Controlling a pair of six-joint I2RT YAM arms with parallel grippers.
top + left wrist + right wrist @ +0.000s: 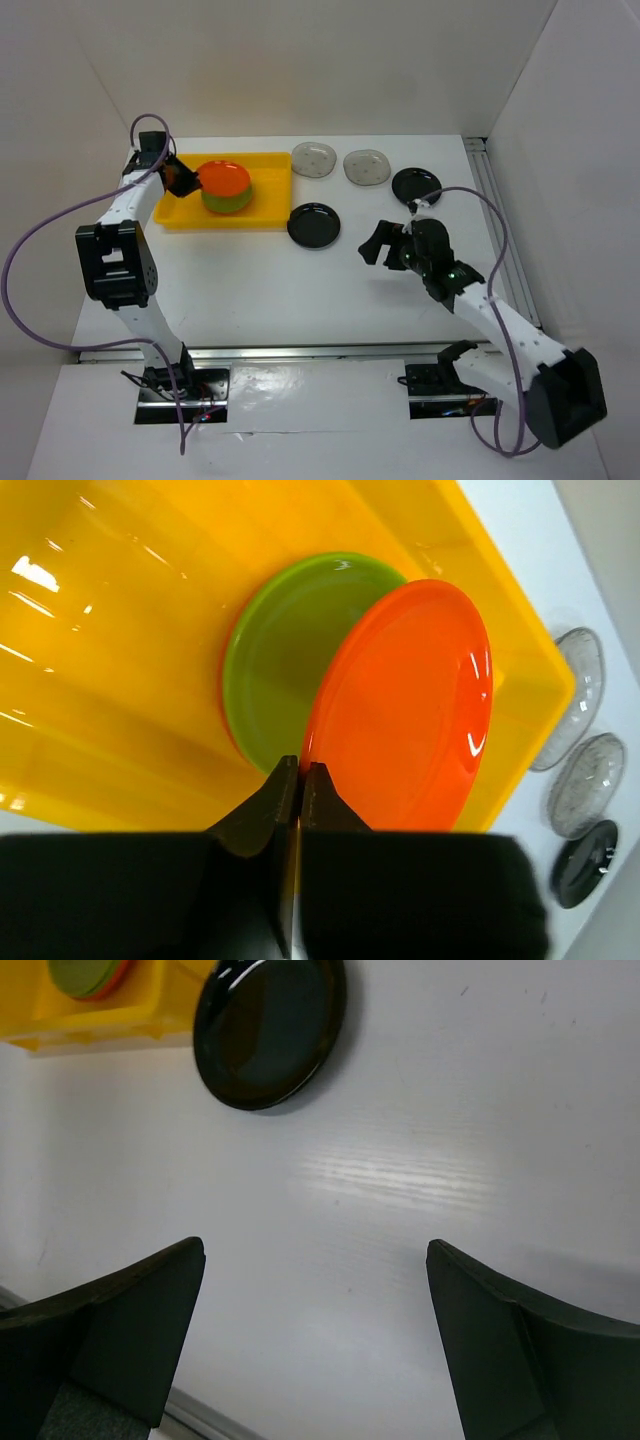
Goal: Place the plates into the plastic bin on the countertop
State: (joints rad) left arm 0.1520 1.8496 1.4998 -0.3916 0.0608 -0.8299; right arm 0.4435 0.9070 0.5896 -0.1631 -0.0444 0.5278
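left jaws: pinching orange plate (410, 710) rim over yellow bin (120, 660) | right jaws: wide

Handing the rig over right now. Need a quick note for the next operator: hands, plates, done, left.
Left hand: shut on the orange plate rim, over the green plate in the yellow bin.
Right hand: open, above bare countertop, near a black plate.
Done: green binned, stack count unclear.
Left: release orange; then two grey plates, that black plate, the other black plate.
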